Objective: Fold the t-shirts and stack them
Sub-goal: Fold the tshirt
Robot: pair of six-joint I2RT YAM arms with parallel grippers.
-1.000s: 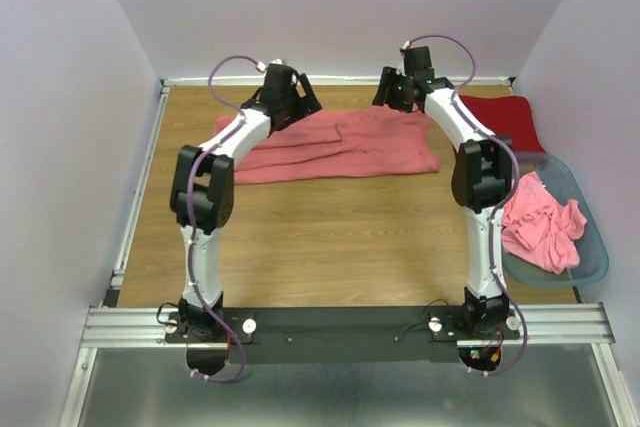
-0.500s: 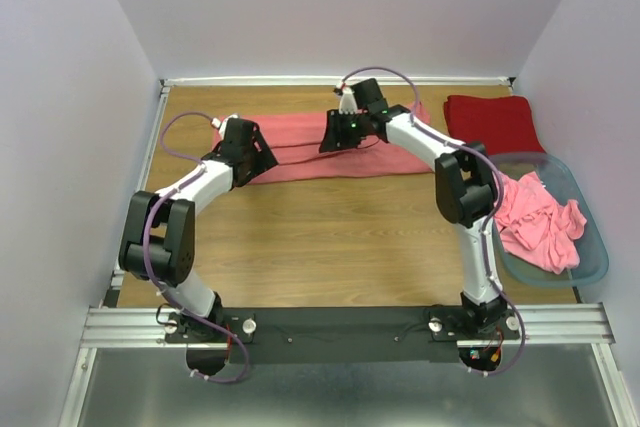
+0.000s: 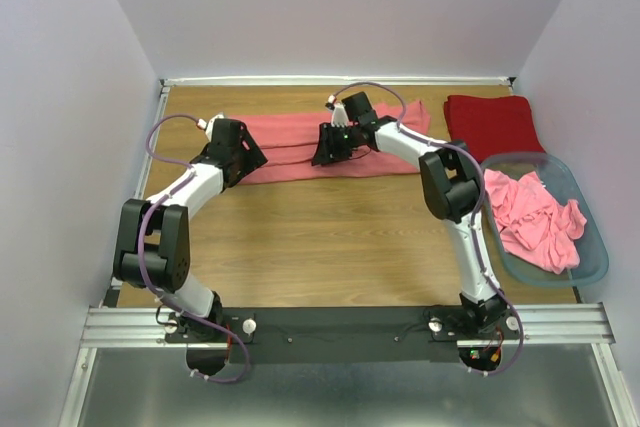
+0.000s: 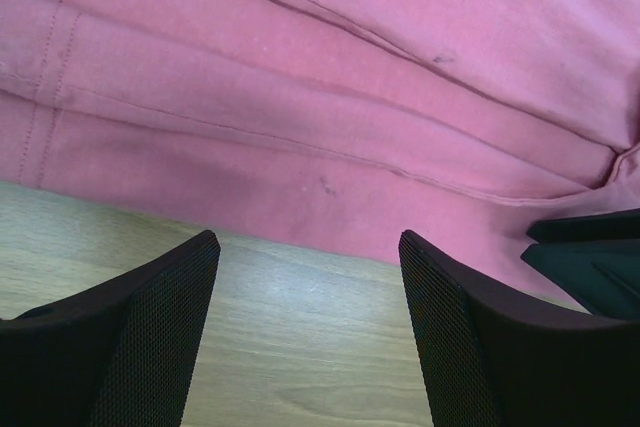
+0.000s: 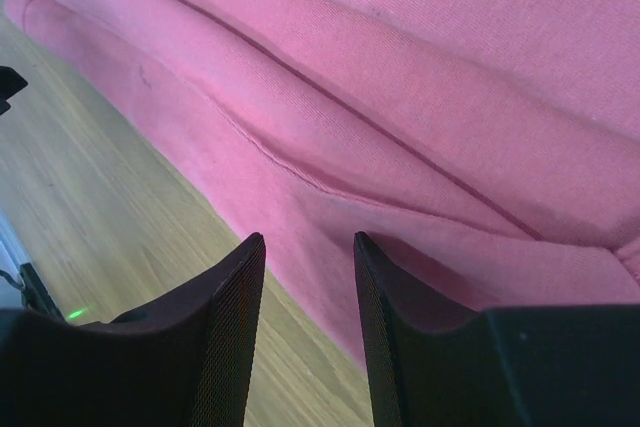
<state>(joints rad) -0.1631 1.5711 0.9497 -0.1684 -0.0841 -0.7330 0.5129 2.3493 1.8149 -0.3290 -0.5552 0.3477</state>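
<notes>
A salmon-pink t-shirt (image 3: 290, 132) lies folded into a long strip across the far half of the table. My left gripper (image 3: 250, 160) sits low at the strip's near left edge. In the left wrist view the gripper (image 4: 305, 239) is open over bare wood, with the t-shirt (image 4: 330, 97) just beyond its tips. My right gripper (image 3: 322, 154) is at the strip's near edge around the middle. Its jaws (image 5: 308, 240) are open but narrower, straddling the hem of the t-shirt (image 5: 420, 97) without pinching it. A deep red t-shirt (image 3: 495, 122) lies folded at the far right.
An oval grey-blue basket (image 3: 592, 269) at the right edge holds crumpled salmon-pink t-shirts (image 3: 535, 217). Walls close in the table on the left, back and right. The right gripper's black body (image 4: 590, 257) shows at the right edge of the left wrist view.
Both grippers came from the shirt's far edge to its near edge and narrowed. The shirt stayed a long folded strip of about the same width.
</notes>
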